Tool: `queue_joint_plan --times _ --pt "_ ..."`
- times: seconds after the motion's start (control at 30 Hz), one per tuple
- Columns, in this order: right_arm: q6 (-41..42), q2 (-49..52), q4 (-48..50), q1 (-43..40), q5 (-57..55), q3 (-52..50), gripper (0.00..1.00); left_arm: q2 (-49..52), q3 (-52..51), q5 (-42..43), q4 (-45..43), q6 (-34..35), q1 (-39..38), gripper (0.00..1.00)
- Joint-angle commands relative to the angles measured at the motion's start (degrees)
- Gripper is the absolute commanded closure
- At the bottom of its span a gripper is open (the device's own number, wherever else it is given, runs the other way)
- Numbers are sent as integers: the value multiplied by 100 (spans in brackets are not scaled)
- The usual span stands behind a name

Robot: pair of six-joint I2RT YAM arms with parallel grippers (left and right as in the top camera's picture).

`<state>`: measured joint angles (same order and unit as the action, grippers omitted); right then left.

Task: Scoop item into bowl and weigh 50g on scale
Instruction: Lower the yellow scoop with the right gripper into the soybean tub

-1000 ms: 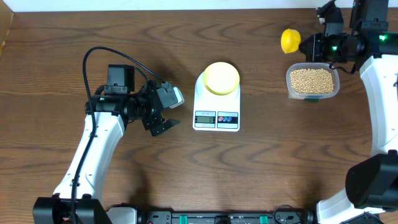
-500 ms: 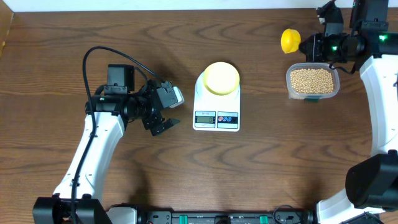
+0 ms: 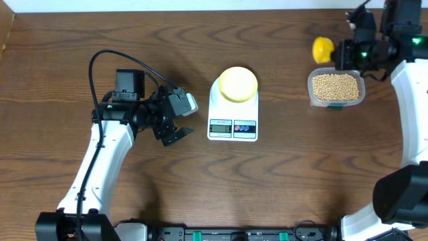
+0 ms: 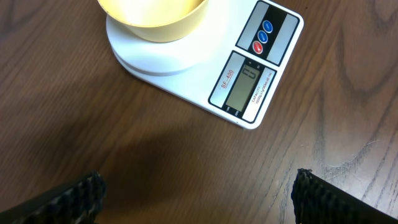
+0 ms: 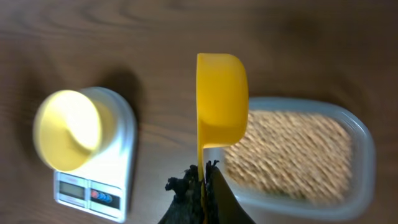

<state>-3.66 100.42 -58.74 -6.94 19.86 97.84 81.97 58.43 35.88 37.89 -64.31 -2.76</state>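
Observation:
The pale-yellow bowl point(image 3: 238, 84) sits empty on the white scale point(image 3: 233, 120) at mid-table; both show in the left wrist view, the bowl point(image 4: 155, 15) and the scale point(image 4: 249, 81), and in the right wrist view, the bowl point(image 5: 67, 129) and the scale point(image 5: 118, 174). Tan beans point(image 3: 335, 86) fill a clear tub point(image 3: 336, 102), also in the right wrist view point(image 5: 292, 155). My right gripper point(image 5: 203, 180) is shut on the handle of a bright yellow scoop point(image 5: 221, 99), held above the tub's far left edge point(image 3: 322, 48). My left gripper point(image 3: 175, 124) is open and empty, left of the scale.
The brown wooden table runs under everything. A black cable point(image 3: 114, 57) loops over the left arm. The table's far edge point(image 3: 167, 11) lies at the top of the overhead view.
My right gripper has moved right with the scoop, bringing it closer to the tub of beans. The left arm has not moved.

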Motion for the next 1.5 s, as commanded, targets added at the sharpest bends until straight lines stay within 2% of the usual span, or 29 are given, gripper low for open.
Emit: queue_joint_plan --times 0.0,0.1,0.3,0.6,1.0,1.47 --pt "-76 -46 -323 -247 -695 306 99 -74 17 94 4 50 17 2" --pt "-179 -46 -835 -402 -901 549 99 -74 17 92 4 50 17 3" --pt "-501 -33 -1200 -422 -905 463 99 -74 17 94 4 50 17 2" --pt "-629 79 -1165 -422 -1202 243 99 -74 17 92 4 50 17 2" --pt "-623 706 -1071 -422 -1464 92 99 -74 17 94 4 50 17 2" --pt "-411 1128 -778 -350 -1541 -20 99 -74 17 92 4 50 17 2"
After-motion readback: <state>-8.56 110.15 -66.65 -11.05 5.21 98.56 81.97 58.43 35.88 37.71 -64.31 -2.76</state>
